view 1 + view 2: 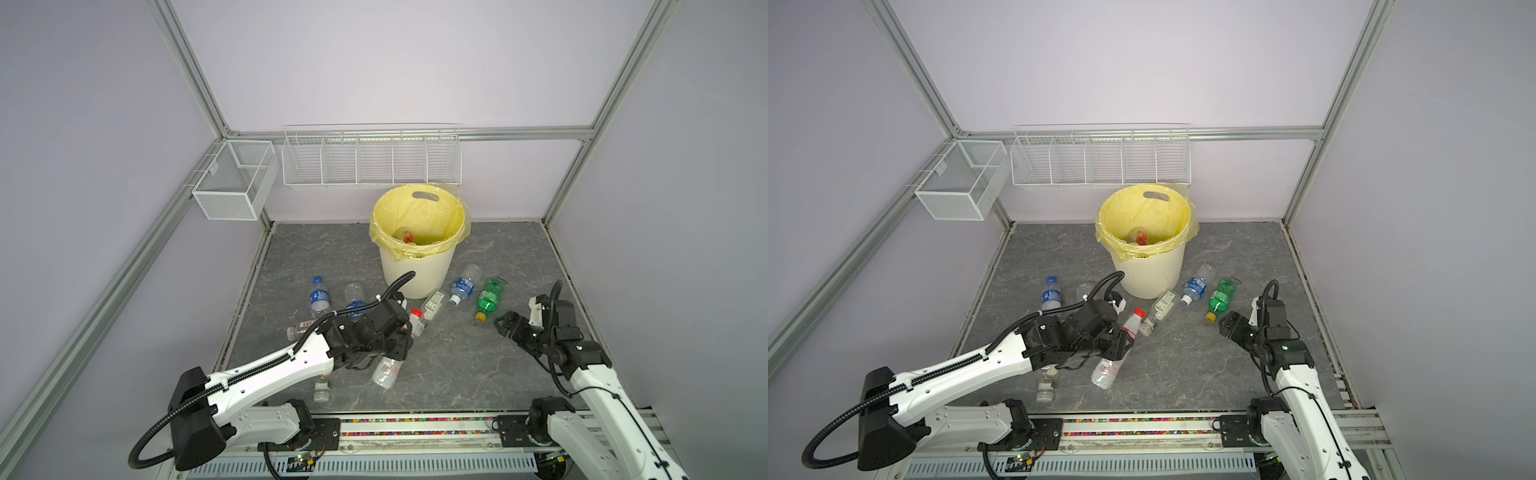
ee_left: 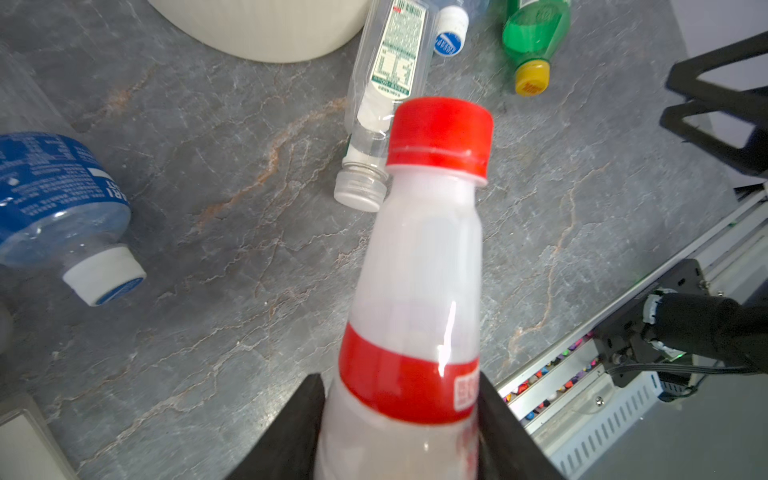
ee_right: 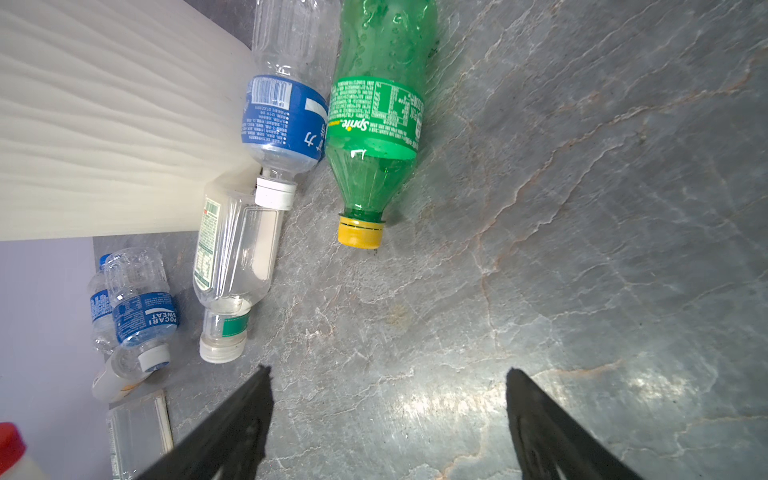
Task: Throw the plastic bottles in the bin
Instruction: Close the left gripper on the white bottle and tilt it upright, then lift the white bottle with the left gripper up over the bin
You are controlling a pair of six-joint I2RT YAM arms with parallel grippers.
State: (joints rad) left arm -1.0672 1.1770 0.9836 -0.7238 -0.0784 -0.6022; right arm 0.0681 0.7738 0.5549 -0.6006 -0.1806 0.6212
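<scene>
**Bench** [image 1: 457,365]: grey marbled slab with bottles lying scattered across it.

**Bin** [image 1: 415,274]: cream ribbed bucket with a yellow liner. It stands at the back middle of the bench. An orange-labelled bottle [image 1: 407,237] lies inside.

**Left gripper** [image 2: 398,376]: clamped on the lower body of the red-capped white bottle [image 2: 419,257], one finger on each side. In both top views this bottle sits in front of the bin, left of centre, with its cap pointing away from the gripper.

**Right gripper** [image 3: 388,370]: jaws wide apart over bare bench, near the yellow cap of the green bottle [image 3: 374,124].

**Right of the bin, lying down:**
- the green bottle
- blue-labelled bottle [image 3: 284,120], alongside the green one, their labels touching in the right wrist view
- green-white-labelled bottle [image 3: 232,266], base by the bin's foot

**Left of the bin, lying down:**
- second blue-labelled bottle [image 1: 319,297]
- third blue-labelled bottle [image 1: 355,293] beside it, partly hidden by the left arm

**Under the left arm:**
- white-capped bottle [image 1: 322,390], partly hidden
- clear labelled bottle [image 1: 298,330], partly hidden
</scene>
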